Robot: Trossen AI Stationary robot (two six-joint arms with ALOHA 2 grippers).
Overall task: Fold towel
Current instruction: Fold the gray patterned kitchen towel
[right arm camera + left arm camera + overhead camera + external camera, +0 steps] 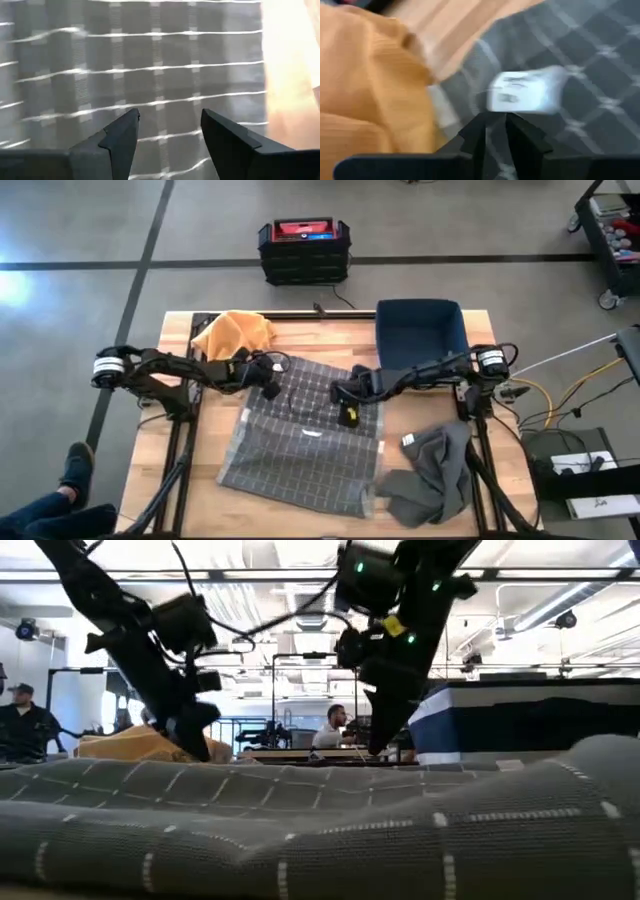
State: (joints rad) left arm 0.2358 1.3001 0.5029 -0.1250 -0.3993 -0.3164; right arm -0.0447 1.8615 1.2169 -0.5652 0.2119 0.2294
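Towel (pixel 300 445), the grey one with the pale grid, lay spread in the middle of the table (pixel 180 330), its long axis running from the far edge, where my left arm reached, down toward the near edge. My left gripper (pixel 268 380) sat at the towel's far left corner, just beside the orange cloth (pixel 233 333). In my left wrist view my fingers (pixel 520 140) were pressed nearly together right by the towel's white label (pixel 526 90); whether they pinched any fabric I could not tell. My right gripper (pixel 345 395) hovered over the far right part of the towel, fingers (pixel 122 135) spread with the grid cloth showing between them, gripping nothing. So only the left gripper stood by the far edge, at its corner, and the right was well inward from that edge. The free length of towel stretched away from both toward the near edge. I judged the fold would go that way. A crumpled grey cloth (pixel 432 475) lay just beside the towel's near right corner.
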